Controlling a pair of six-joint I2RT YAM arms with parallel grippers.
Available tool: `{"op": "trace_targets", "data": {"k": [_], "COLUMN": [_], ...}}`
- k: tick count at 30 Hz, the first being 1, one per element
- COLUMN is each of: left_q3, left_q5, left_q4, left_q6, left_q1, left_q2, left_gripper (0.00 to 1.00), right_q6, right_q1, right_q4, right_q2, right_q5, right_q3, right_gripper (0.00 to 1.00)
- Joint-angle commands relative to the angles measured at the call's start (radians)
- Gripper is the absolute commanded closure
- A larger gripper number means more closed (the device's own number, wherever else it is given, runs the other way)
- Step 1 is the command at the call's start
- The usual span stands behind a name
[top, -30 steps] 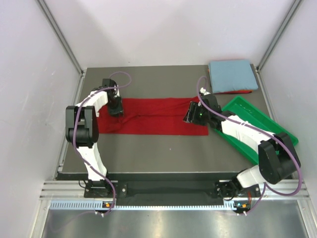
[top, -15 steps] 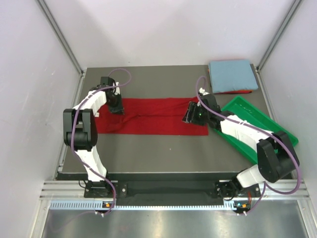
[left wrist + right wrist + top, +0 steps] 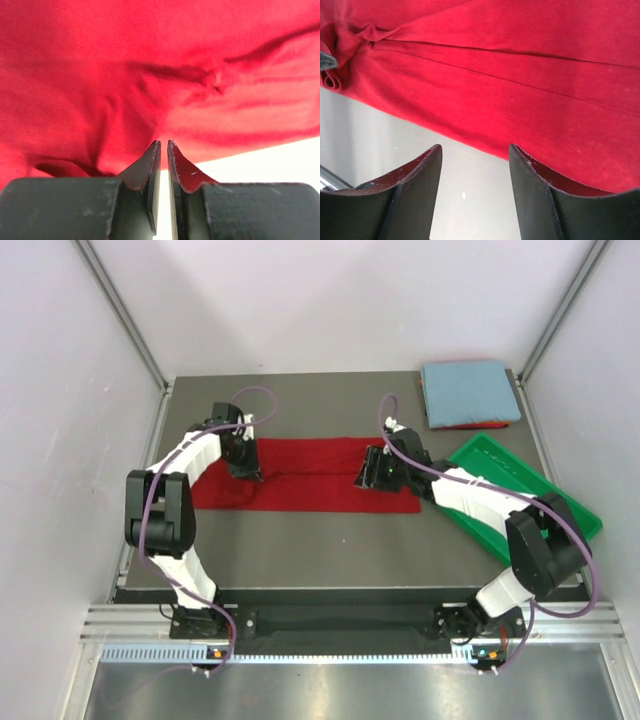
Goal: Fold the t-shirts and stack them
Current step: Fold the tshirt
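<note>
A dark red t-shirt (image 3: 310, 475) lies folded into a long strip across the middle of the table. My left gripper (image 3: 247, 468) is down on its left part about midway between the far and near edges. In the left wrist view the jaws (image 3: 163, 143) stand drawn together to a thin slit, tips at the edge of the red cloth (image 3: 150, 60), with creases running toward them. My right gripper (image 3: 370, 472) hangs over the strip's right part. It is open (image 3: 475, 147), straddling the hem of the red cloth (image 3: 520, 75) with nothing between its fingers.
A folded light blue t-shirt (image 3: 470, 390) lies on another red one (image 3: 470, 426) at the back right corner. A green tray (image 3: 545, 502) sits slanted along the right side under the right arm. Bare grey table (image 3: 300, 560) lies in front of the strip.
My left gripper has slid a little to the right along the shirt and closed its jaws. The right gripper has moved left over the shirt, still open.
</note>
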Motion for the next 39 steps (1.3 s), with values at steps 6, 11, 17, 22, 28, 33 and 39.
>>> {"op": "trace_targets", "data": {"k": [6, 11, 17, 22, 28, 33, 39], "left_q3": [-0.048, -0.049, 0.036, 0.073, 0.111, 0.13, 0.182], "left_q5": [0.117, 0.027, -0.234, -0.217, -0.242, -0.225, -0.159], "left_q4": [-0.032, -0.05, -0.046, -0.04, -0.017, 0.02, 0.028], "left_q6": [0.0, -0.073, -0.097, -0.046, -0.005, 0.012, 0.018], "left_q1": [-0.024, -0.016, 0.01, 0.01, 0.01, 0.01, 0.01], "left_q2": [-0.133, -0.191, -0.208, -0.113, -0.009, 0.038, 0.088], "left_gripper": [0.78, 0.67, 0.61, 0.6, 0.6, 0.6, 0.67], "right_q6": [0.004, 0.051, 0.071, 0.068, 0.056, 0.042, 0.028], "right_q1": [0.046, 0.076, 0.13, 0.144, 0.145, 0.144, 0.145], "right_q4": [0.064, 0.105, 0.016, 0.038, 0.044, 0.038, 0.026], "right_q2": [0.042, 0.125, 0.197, 0.174, 0.16, 0.165, 0.168], "right_q5": [-0.008, 0.003, 0.033, 0.029, 0.024, 0.018, 0.02], "right_q3": [0.077, 0.17, 0.327, 0.307, 0.301, 0.312, 0.308], "right_gripper": [0.44, 0.44, 0.45, 0.45, 0.44, 0.44, 0.44]}}
